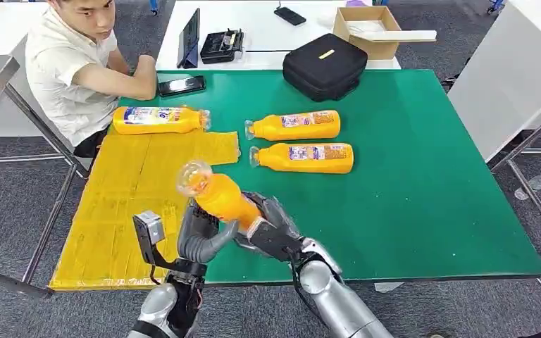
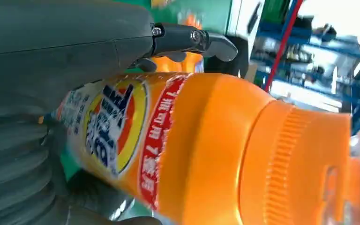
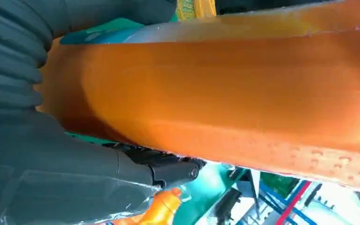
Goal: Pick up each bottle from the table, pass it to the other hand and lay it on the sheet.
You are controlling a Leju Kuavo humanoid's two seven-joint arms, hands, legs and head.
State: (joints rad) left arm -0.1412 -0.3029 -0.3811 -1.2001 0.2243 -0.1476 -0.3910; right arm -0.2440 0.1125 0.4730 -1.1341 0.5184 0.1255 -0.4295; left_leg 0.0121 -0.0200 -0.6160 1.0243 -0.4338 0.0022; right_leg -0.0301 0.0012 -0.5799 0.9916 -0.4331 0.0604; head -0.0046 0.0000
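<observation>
Mid-air handover above the near table edge, where green mat meets yellow sheet. Orange bottle held tilted, clear cap end up and away from the robot, base down toward the right hand; presumably so oriented to leave the upper body free for the receiving hand. Right hand wrapped around the lower body, fingers closed on it. Left hand set against the bottle from the sheet side, thumb and fingers spread open at the labelled middle; in the left wrist view, one dark finger reaching over the label, grey thumb beneath. Left hand open, not gripping; contact plain, but bottle judged gripped by the right hand only. Transfer likely incomplete: right hand not yet released. One bottle on sheet lying on its side at the far edge. Two waiting bottles lying side by side on the mat, well apart from both hands. Seated person at the far left corner, not touching any bottle.
</observation>
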